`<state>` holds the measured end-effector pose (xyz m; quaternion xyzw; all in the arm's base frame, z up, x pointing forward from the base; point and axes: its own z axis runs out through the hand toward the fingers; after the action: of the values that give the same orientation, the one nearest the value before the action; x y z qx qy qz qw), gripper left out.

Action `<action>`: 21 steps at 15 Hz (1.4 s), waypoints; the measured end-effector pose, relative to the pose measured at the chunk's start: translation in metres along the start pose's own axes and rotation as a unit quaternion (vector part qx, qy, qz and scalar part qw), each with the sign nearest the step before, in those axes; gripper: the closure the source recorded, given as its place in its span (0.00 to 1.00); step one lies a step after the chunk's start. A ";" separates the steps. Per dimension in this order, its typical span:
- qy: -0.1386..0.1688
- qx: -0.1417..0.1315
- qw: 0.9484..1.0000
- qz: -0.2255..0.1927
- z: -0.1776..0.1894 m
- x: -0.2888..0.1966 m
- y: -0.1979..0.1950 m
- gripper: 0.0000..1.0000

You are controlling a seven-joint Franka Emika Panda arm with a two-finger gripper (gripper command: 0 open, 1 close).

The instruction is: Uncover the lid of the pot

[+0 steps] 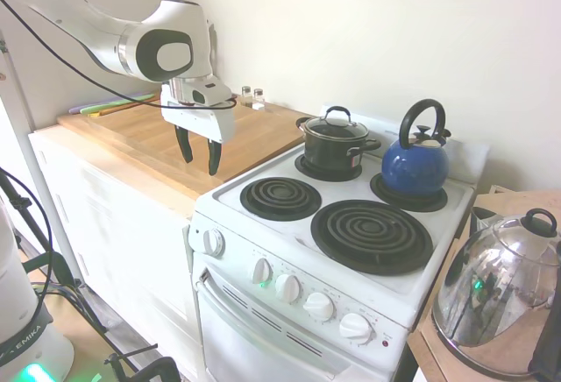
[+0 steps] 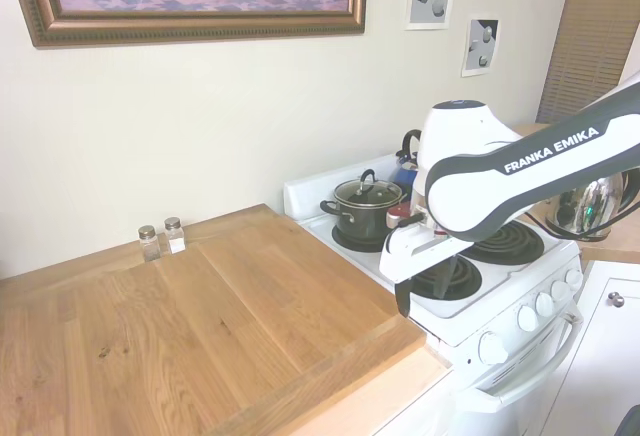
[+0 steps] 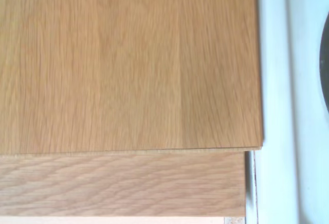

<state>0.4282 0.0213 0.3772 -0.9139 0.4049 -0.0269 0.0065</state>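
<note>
Gripper [image 1: 199, 153] left of centre in first exterior view, fingers spread, nothing held, hanging over wooden counter [image 1: 149, 128] near stove [image 1: 351, 251] edge. Further back, right of centre: pot [image 1: 334, 147] on rear-left burner, lid [image 1: 336, 125] seated on it, loop handle up. Lid lies right and beyond gripper, well apart. Kettle [image 1: 415, 165] right of pot.

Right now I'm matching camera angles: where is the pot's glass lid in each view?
First exterior view: the lid sits on the pot, rear left burner, left of the blue kettle.
Second exterior view: lid at centre-right, kettle behind.
Wrist view: not in it.
Shared landmark: the kettle.
</note>
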 end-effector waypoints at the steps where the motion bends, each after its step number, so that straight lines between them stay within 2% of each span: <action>1: -0.001 -0.001 1.000 0.000 0.000 0.000 0.000 0.00; 3: 0.001 0.001 1.000 0.008 -0.002 0.003 0.001 0.00; 5: 0.013 0.020 0.999 0.031 -0.017 0.020 0.001 0.00; 7: 0.032 0.044 0.997 0.063 -0.039 0.042 0.000 0.00; 8: 0.044 0.058 0.994 0.086 -0.049 0.052 -0.002 0.00; 10: 0.072 0.092 0.984 0.138 -0.069 0.076 -0.015 0.00; 12: 0.097 0.114 0.971 0.186 -0.084 0.101 -0.034 0.00; 14: 0.106 0.122 0.962 0.219 -0.090 0.130 -0.056 0.00; 15: 0.117 0.124 0.956 0.240 -0.092 0.146 -0.066 0.00; 17: 0.144 0.127 0.939 0.286 -0.097 0.179 -0.083 0.00; 18: 0.150 0.130 0.932 0.304 -0.098 0.194 -0.091 0.00; 20: 0.155 0.129 0.922 0.332 -0.099 0.224 -0.103 0.00; 21: 0.157 0.124 0.919 0.341 -0.096 0.237 -0.107 0.00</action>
<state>0.6611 -0.0809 0.4870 -0.6963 0.6813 -0.2159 0.0653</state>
